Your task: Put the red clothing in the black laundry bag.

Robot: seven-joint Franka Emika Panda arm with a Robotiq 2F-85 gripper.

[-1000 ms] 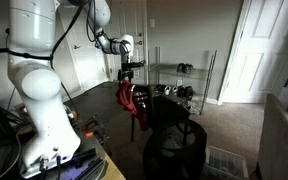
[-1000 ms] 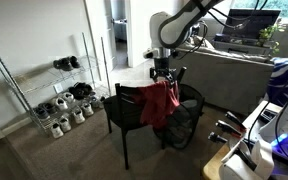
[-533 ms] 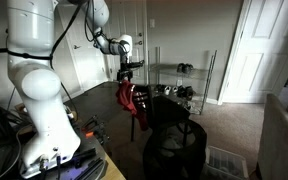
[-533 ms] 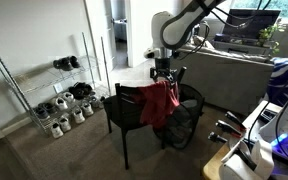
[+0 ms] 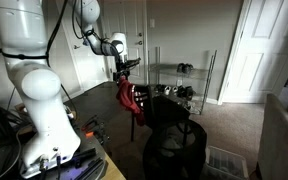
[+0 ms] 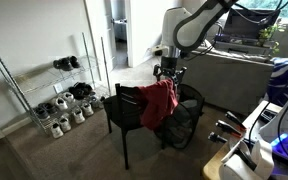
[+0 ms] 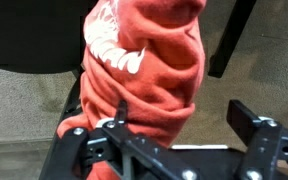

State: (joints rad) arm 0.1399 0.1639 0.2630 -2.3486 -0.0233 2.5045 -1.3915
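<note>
Clearly outside black laundry bag (image 5: pixel 174 155): red clothing (image 5: pixel 130 98)

Red clothing (image 6: pixel 159 104) hanging over black chair (image 6: pixel 126 108), shoe rack (image 6: pixel 46 98) along wall

carpeted room, white door (image 5: pixel 258 48), shoe rack (image 6: pixel 46 92)

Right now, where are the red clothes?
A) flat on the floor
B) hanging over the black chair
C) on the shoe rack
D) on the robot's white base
B: the gripper is open around the red clothes, and they hang over the black chair.
</note>
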